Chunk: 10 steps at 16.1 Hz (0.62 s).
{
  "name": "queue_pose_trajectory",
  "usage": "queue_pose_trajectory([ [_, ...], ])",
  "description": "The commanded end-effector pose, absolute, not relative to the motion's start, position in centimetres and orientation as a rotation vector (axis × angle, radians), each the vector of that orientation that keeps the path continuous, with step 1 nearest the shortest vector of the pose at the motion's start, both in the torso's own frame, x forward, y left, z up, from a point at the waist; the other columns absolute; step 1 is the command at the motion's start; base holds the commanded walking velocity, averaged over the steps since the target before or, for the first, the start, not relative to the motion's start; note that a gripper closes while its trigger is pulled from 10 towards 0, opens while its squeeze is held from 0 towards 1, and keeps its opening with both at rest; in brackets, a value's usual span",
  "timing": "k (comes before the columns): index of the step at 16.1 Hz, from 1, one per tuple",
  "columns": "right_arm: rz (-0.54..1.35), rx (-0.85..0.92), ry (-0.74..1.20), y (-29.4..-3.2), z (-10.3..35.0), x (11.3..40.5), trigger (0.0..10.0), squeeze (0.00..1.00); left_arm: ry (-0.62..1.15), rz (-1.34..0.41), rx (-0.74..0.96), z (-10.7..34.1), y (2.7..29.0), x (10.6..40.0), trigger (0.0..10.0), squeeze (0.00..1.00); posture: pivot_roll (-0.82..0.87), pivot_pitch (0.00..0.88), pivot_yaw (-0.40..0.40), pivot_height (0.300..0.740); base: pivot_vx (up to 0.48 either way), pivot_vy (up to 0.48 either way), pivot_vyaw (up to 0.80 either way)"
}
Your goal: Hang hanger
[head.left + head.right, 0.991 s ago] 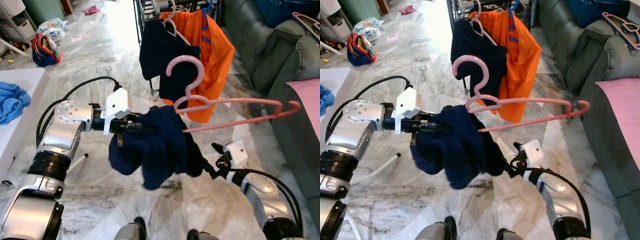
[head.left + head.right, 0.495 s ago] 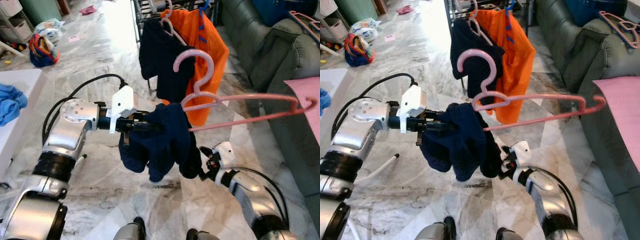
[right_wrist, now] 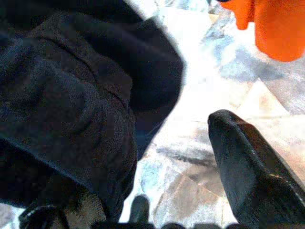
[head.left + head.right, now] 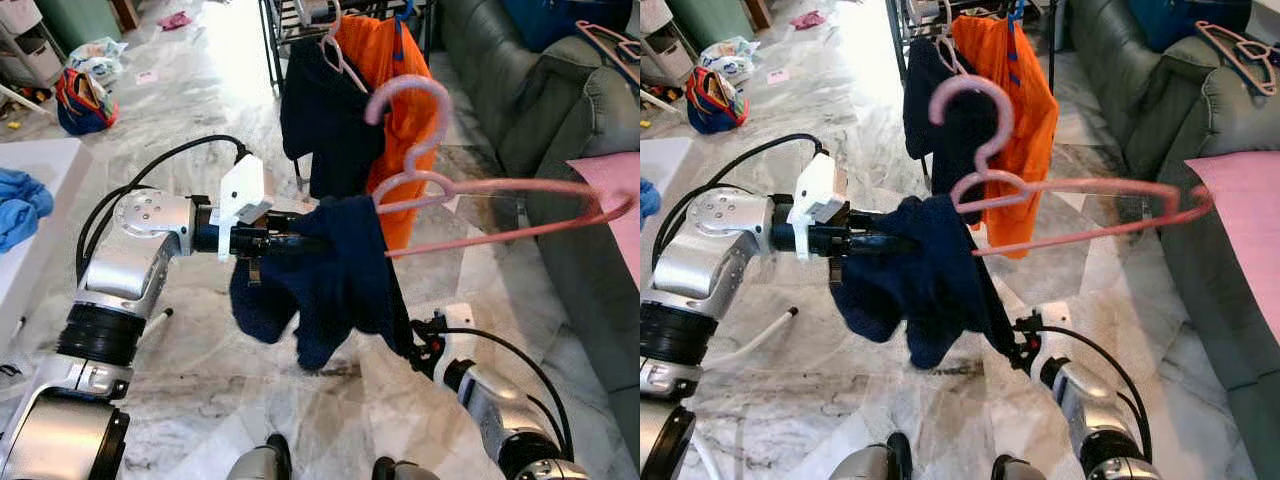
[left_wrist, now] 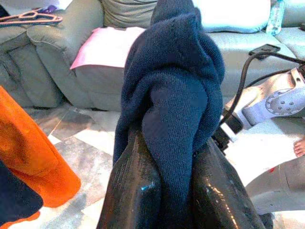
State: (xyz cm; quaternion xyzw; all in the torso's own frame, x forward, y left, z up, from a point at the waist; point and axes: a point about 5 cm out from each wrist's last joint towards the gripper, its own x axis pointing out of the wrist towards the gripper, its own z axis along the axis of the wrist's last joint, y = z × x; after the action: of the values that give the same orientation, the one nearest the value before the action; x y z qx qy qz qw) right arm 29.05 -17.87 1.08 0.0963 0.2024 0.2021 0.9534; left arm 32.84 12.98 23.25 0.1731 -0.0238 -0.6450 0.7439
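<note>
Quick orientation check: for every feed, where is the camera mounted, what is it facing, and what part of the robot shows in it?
Left eye, right eye: head stereo pair, looking forward and down at the pink hanger, clothes rack and both arms.
Left wrist: looks along the left gripper, pinching the navy garment, toward the sofa.
Right wrist: looks past one finger at the marble floor.
Shared: the navy garment appears in all four.

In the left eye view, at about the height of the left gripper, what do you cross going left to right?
Blue cloth → left arm → left gripper → navy garment → pink hanger → grey sofa.
</note>
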Motion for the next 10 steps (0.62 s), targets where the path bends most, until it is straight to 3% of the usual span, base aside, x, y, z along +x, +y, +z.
queue_pose_trajectory([
  [1,0.363,0.215,0.458,-18.7,0.0,28.1,0.0,0.0,-0.149,-1.398,0.377,25.2,13.5,32.5,10.0,0.0,0.03,0.203,0.053,0.74,0.0,0.0,0.0],
  [6,0.234,0.269,0.286,-21.6,2.9,29.8,0.0,0.0,-0.097,-1.364,0.355,23.6,13.9,32.8,10.0,0.0,0.02,0.206,0.057,0.74,0.0,0.0,0.0],
  [10,0.04,0.339,0.039,-26.9,8.1,31.2,0.0,0.0,0.006,-1.265,0.282,20.1,15.8,33.4,10.0,0.0,0.0,0.213,0.053,0.74,0.0,0.0,0.0],
])
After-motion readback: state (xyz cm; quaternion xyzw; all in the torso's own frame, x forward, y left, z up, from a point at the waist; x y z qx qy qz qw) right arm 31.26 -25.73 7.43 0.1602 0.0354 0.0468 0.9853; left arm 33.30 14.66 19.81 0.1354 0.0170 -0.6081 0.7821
